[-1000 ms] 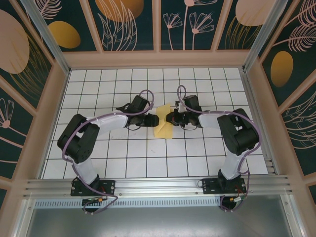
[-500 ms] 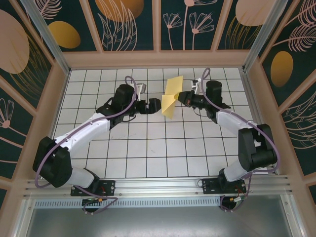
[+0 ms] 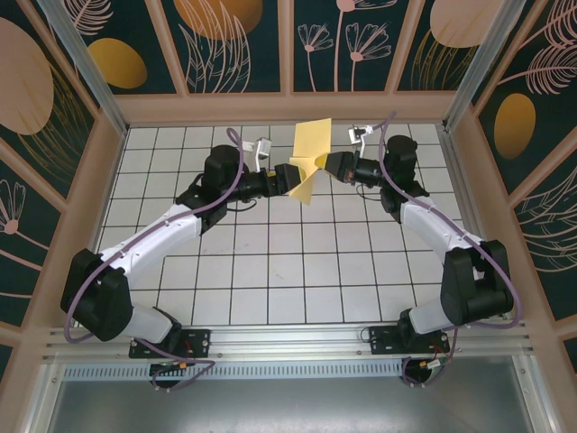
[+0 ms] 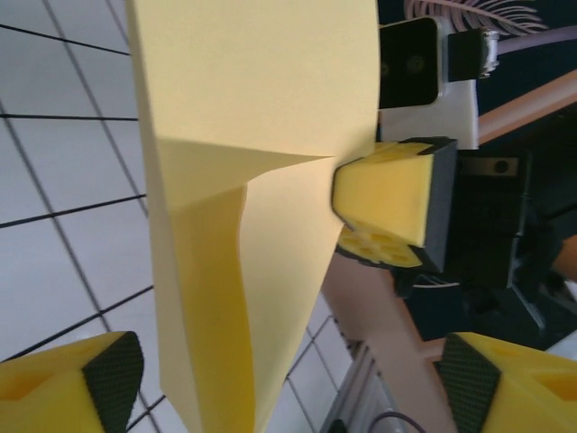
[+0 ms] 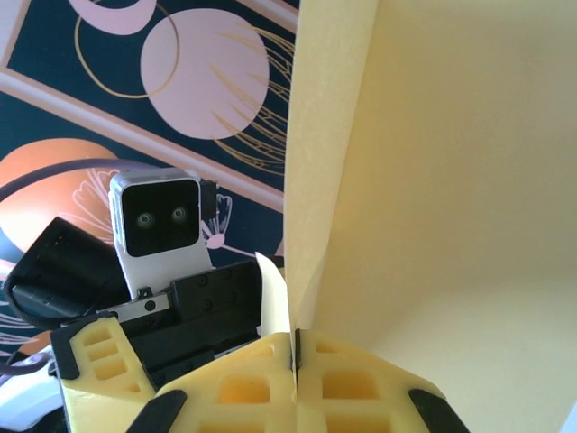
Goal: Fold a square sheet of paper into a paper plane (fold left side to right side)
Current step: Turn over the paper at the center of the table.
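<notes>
My right pincer [image 3: 327, 166] was pressed together on one edge of the yellow sheet of paper [image 3: 310, 149], holding it up in the air above the far half of the desk [image 3: 270, 262]. The sheet was already creased, with one flap standing up and another hanging down. My left pincer [image 3: 288, 177] was spread wide just beside the sheet's other side and gripped nothing; I could not tell whether it touched the paper.

The whole sheet hung from that single small pinch, so I judged a quick swing could make it pivot or slip out. If my left jaws closed at the wrong spot, they could catch only one layer or crush the crease. If my right pincer let go before the left had hold, the sheet would drop to the desk. Pulling my arms apart with both clamped might tear it.
</notes>
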Tool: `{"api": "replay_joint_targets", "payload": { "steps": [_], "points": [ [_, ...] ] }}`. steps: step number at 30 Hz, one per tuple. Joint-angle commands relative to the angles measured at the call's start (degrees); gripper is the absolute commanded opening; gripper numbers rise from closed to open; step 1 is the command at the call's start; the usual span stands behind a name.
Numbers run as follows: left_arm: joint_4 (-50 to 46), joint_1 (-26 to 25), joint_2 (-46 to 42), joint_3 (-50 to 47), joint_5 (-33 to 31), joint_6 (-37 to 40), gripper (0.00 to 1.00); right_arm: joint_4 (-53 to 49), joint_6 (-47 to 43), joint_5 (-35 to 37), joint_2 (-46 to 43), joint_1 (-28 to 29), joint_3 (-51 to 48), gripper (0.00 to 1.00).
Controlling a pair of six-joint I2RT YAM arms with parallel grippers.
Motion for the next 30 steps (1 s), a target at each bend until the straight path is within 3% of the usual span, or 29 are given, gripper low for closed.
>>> {"api": "replay_joint_targets", "payload": {
  "steps": [1,8,20,25,30],
  "points": [
    [10.0,0.1,1.3,-0.9,6.3,-7.3,0.78,6.5,4.2,-3.1,-1.4,0.4,1.6,0.0],
    [17.2,0.1,1.5,-2.9,8.8,-11.8,0.48,7.3,5.4,-3.0,-1.4,0.5,1.3,0.0],
    [14.5,0.1,1.9,-3.1,7.6,-10.2,0.18,0.2,0.5,-1.7,-2.3,0.4,1.5,0.01],
    [0.8,0.1,1.6,-0.2,1.8,-1.2,0.12,-14.4,-9.4,2.9,-4.1,-0.2,3.9,0.2],
    [-14.8,0.0,0.0,1.7,-8.9,9.2,0.13,-32.2,-20.1,14.0,-6.2,-1.4,6.5,0.41]
  ]
}}
